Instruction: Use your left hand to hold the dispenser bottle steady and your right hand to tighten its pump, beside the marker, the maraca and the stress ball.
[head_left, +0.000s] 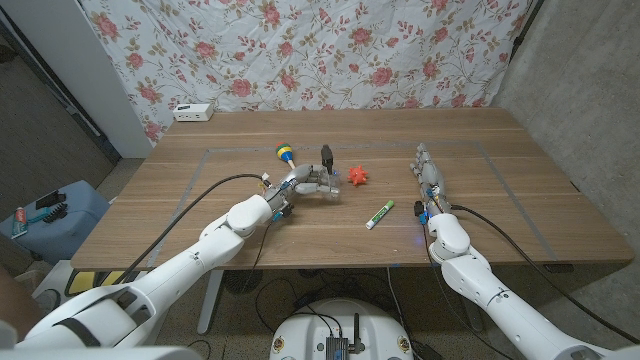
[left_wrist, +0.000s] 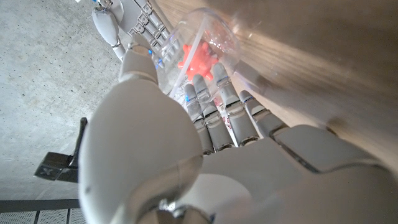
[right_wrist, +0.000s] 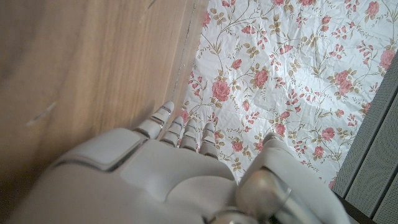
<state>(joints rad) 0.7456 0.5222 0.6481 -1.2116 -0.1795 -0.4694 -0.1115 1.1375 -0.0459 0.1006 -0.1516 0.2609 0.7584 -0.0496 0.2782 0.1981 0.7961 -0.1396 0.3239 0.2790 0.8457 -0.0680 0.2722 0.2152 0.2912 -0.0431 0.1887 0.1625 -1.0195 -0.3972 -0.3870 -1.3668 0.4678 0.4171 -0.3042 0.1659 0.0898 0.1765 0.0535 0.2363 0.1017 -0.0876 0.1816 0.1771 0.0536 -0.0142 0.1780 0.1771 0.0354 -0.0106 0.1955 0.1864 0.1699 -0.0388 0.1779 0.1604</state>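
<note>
Clear dispenser bottle (head_left: 322, 183), black pump (head_left: 327, 155)

Both arms wear smooth white rounded shells, with a black cable trailing along each forearm. The left hand (head_left: 296, 183) and right hand (head_left: 428, 176) have pale grey segmented fingers (blue-marked at the wrists).

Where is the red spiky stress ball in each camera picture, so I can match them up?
Head view: the stress ball lies mid-table, just right of the dispenser bottle.
Left wrist view: it shows red through the clear bottle, beyond the left hand.
Right wrist view: not in it.
Shared landmark: the bottle, in the head and left wrist views.
</note>
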